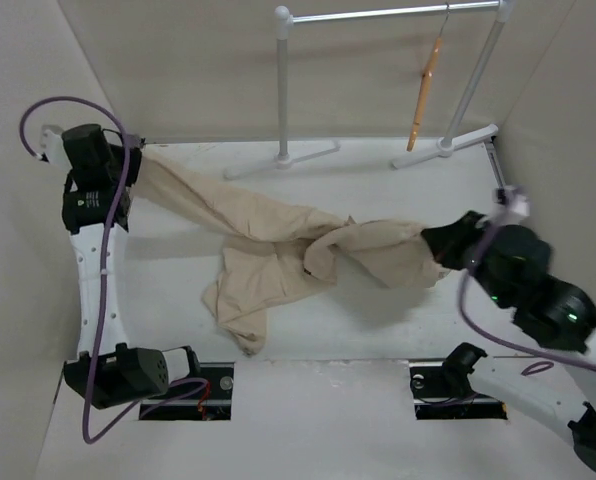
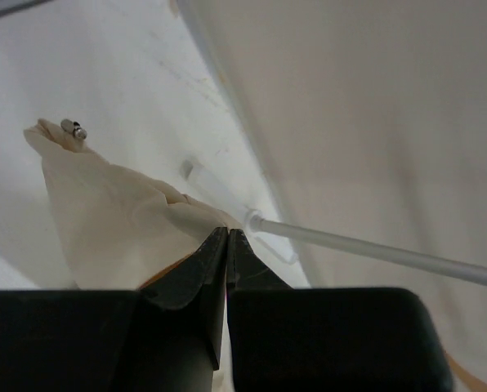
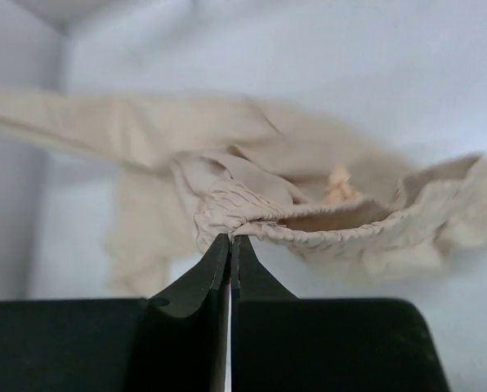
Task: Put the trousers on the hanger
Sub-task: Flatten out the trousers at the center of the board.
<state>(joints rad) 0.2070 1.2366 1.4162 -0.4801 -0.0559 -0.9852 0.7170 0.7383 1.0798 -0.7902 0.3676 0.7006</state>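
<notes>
Held up above the white surface (image 1: 378,325) are the trousers (image 1: 278,250), stretched from far left to right, with a bunched part spilling toward the near edge. A white rack (image 1: 283,85) stands at the far side, and the hanger (image 1: 425,92) hooked on its rail is well apart from the cloth. The left claw (image 1: 138,165) is clamped on the trousers' far-left end. The right claw (image 1: 436,245) is pinched together on the gathered waistband at right.
</notes>
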